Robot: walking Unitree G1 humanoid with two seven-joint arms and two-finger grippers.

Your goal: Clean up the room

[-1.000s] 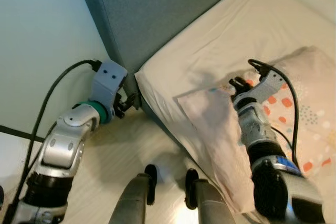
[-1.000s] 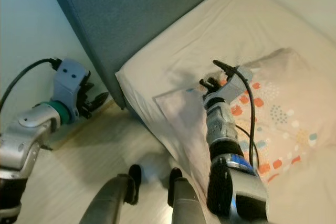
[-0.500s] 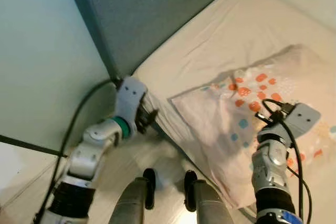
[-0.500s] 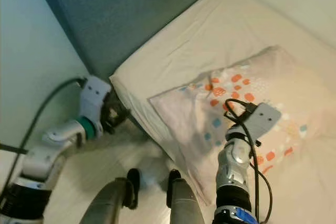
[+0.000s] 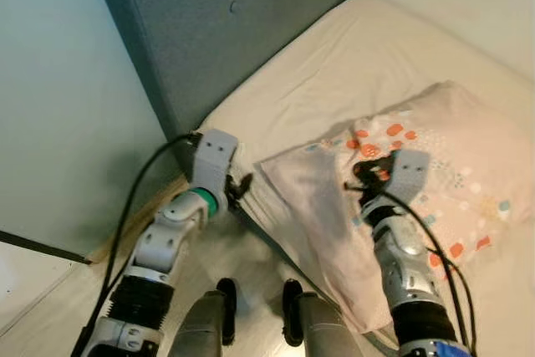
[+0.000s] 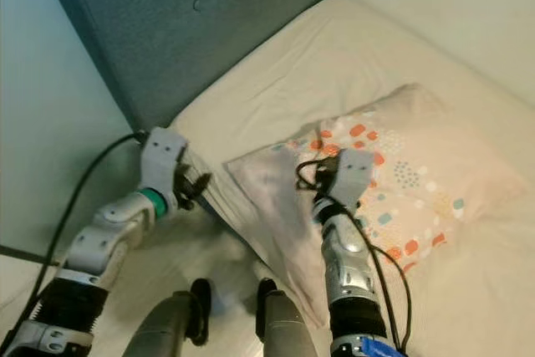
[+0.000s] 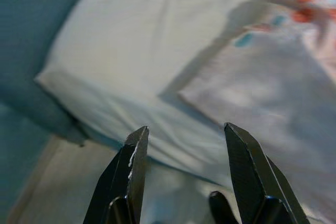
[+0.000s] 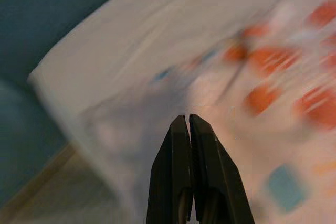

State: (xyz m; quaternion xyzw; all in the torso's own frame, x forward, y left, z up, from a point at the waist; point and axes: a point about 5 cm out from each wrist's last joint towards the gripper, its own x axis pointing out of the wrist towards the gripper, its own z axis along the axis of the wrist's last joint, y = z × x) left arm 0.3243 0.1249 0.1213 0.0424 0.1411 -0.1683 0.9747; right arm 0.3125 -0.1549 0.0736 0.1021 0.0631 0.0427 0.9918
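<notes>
Two silver metal arms with rounded, jointed segments. The left arm has a green ring just behind a pale grey, boxy wrist block with small dark screw holes, and a ribbed black sleeve near the shoulder. A thick black cable loops alongside it. The right arm has a similar grey wrist block, thin black cables curling beside it, a black band and a blue patch lower down. Each arm ends in long, tapering black fingers. Two grey legs with black feet.
</notes>
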